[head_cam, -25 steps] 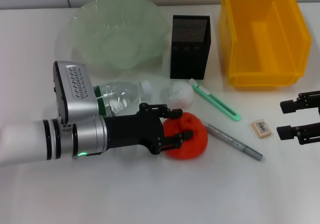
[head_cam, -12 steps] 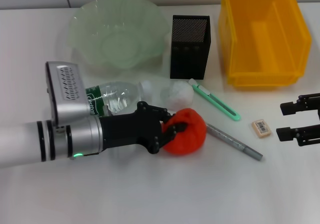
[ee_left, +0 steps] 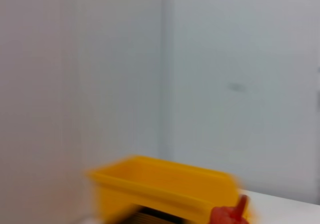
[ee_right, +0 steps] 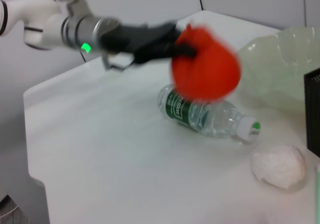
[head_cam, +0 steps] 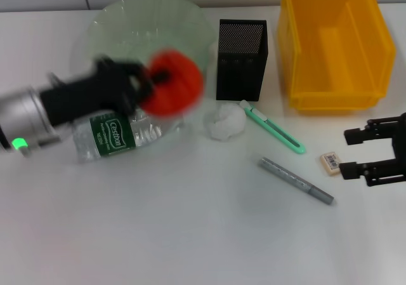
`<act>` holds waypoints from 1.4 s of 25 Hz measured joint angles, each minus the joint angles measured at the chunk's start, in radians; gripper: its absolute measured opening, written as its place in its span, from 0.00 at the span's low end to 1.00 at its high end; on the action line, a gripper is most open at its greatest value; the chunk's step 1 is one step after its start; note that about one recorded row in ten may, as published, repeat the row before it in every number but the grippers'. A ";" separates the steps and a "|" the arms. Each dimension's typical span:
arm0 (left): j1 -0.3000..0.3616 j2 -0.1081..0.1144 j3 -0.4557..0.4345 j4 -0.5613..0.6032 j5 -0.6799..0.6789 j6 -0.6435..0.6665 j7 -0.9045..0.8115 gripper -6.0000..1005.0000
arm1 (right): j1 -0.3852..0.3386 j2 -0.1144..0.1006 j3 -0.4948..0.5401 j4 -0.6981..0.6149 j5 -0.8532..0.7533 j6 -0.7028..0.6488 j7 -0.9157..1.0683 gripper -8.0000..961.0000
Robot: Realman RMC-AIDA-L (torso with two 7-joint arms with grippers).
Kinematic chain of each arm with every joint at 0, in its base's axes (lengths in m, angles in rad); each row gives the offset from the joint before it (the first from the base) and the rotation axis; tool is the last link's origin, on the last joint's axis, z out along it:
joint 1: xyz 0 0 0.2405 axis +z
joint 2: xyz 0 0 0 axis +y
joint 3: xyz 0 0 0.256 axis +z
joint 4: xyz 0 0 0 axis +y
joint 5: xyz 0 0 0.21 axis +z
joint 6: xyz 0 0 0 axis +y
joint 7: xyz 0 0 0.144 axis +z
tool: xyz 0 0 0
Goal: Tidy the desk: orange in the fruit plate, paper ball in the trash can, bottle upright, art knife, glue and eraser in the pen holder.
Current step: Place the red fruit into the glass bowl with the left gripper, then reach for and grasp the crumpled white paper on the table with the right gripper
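Observation:
My left gripper (head_cam: 157,79) is shut on the red-orange orange (head_cam: 174,87) and holds it in the air over the near rim of the pale-green fruit plate (head_cam: 127,25). Below it the clear bottle (head_cam: 114,134) lies on its side. In the right wrist view the orange (ee_right: 205,72) hangs above the bottle (ee_right: 205,116). The white paper ball (head_cam: 223,121), green art knife (head_cam: 274,129), grey glue stick (head_cam: 295,180) and eraser (head_cam: 331,162) lie on the table. My right gripper (head_cam: 355,152) stands open just right of the eraser.
The black mesh pen holder (head_cam: 241,59) stands behind the paper ball. To its right at the back is the yellow trash can (head_cam: 333,44). The left wrist view shows the trash can (ee_left: 165,184) and a bit of orange (ee_left: 230,215).
My left gripper has lifted the orange off the table and carried it back and to the left, up to the plate. The right gripper has shifted slightly left toward the eraser.

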 joint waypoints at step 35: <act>0.014 0.025 0.199 0.207 -0.194 -0.080 -0.217 0.71 | 0.091 0.014 -0.226 -0.223 -0.145 0.051 0.438 0.76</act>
